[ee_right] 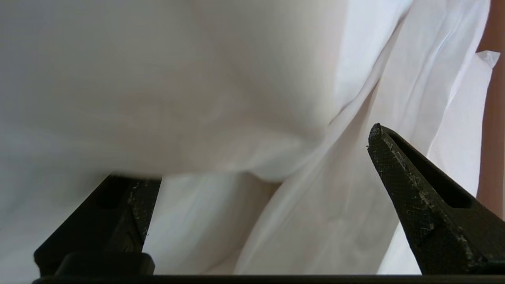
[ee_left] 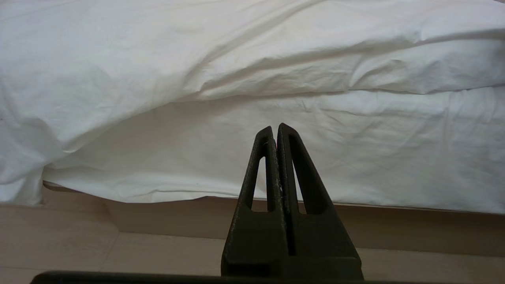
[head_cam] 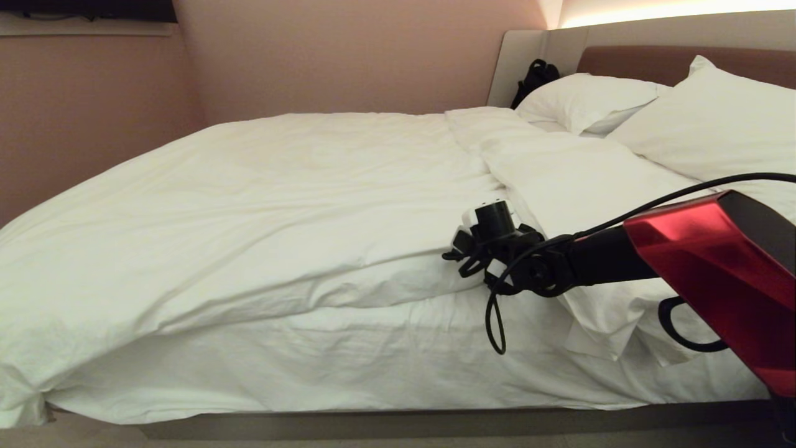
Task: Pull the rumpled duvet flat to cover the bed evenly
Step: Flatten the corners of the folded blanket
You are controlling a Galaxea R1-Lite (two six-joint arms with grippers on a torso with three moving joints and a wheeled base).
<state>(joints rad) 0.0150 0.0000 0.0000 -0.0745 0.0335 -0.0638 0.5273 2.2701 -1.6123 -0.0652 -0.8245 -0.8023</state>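
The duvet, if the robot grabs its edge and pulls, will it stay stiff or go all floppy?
Probably floppy: the duvet lies in soft creases and droops over the bed. It looks puffy, so likely light for its size. The open right gripper would probably drag up only a fold.

Dim warm light; blurred close cloth

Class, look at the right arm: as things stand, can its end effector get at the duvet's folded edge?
Probably yes: the right end effector is open, with the duvet draped over one of its fingers and nothing between them.
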